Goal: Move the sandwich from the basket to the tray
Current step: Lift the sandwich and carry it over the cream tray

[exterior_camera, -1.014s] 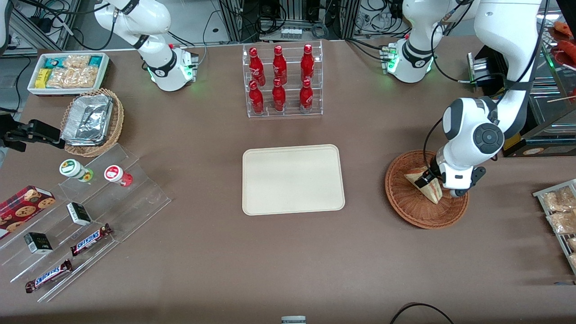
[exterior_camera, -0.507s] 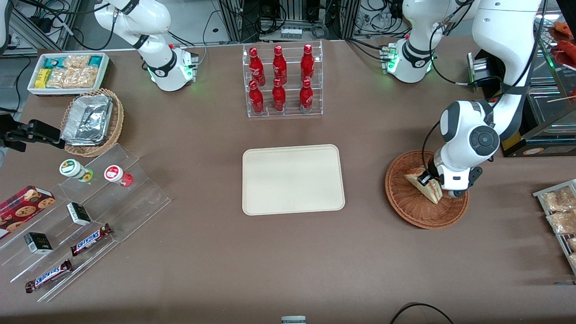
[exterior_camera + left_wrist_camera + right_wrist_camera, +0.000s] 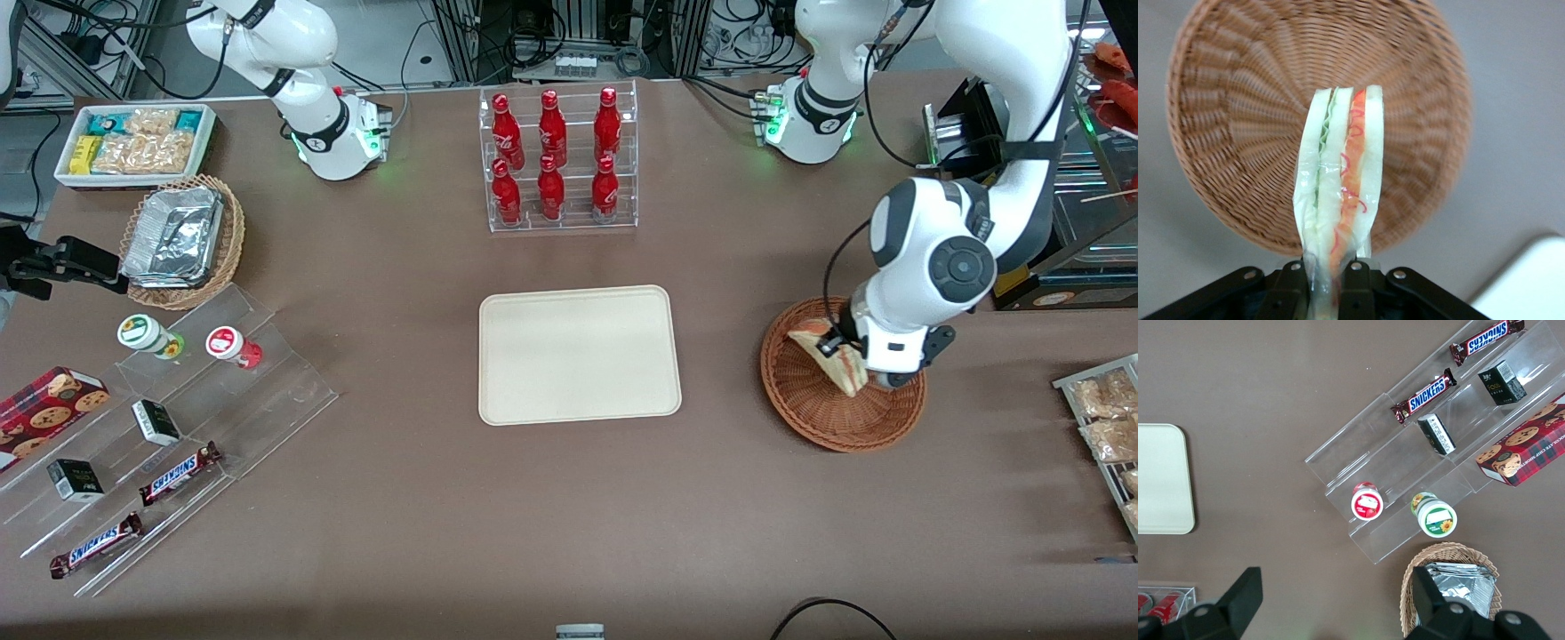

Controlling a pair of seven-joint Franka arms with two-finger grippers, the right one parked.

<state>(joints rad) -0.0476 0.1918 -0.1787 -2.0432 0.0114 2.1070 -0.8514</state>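
Gripper point(image 3: 1328, 277) clamped on the sandwich point(image 3: 1338, 187), jaws pinching the wedge at one end; its long axis runs straight out from the jaws. Sandwich hangs above the basket point(image 3: 822, 418), apparently clear of the weave, though contact is hard to rule out in the front view. Bread pale and soft, film-wrapped; green, white and red layers along the cut edge. Basket round, ribbed reddish wicker. Tray point(image 3: 578, 356) flat, smooth, cream, low rim, empty; it lies at 9 o'clock from the basket in the front view. Likely next: carry toward the tray.
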